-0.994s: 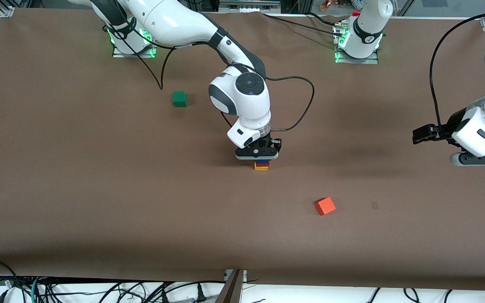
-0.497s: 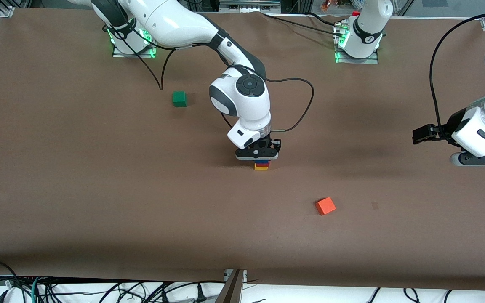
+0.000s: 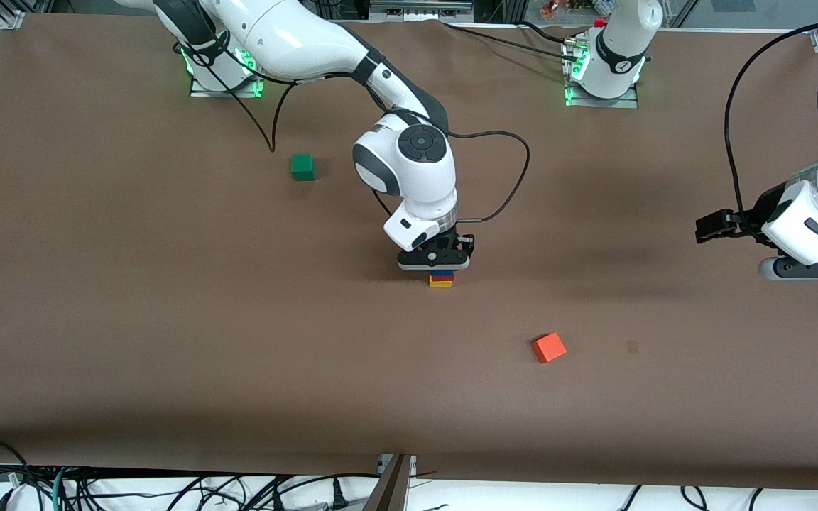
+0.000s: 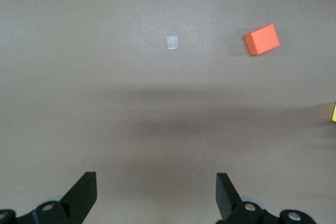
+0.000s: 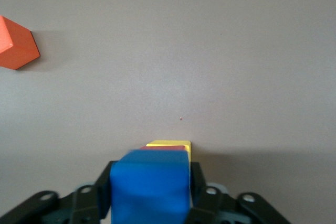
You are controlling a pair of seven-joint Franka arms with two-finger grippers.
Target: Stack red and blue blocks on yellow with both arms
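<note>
Green cube [image 3: 302,167], orange-red cube [image 3: 548,348], well apart.

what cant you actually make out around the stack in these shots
- Front view: the right gripper covers most of the blue block; only thin strips of the red block and yellow block show.
- Right wrist view: the blue block fills the space between the jaws, hiding whether it rests flat on the red one.
- Left wrist view: the yellow block is cut off by the edge; the left gripper waits open.
</note>
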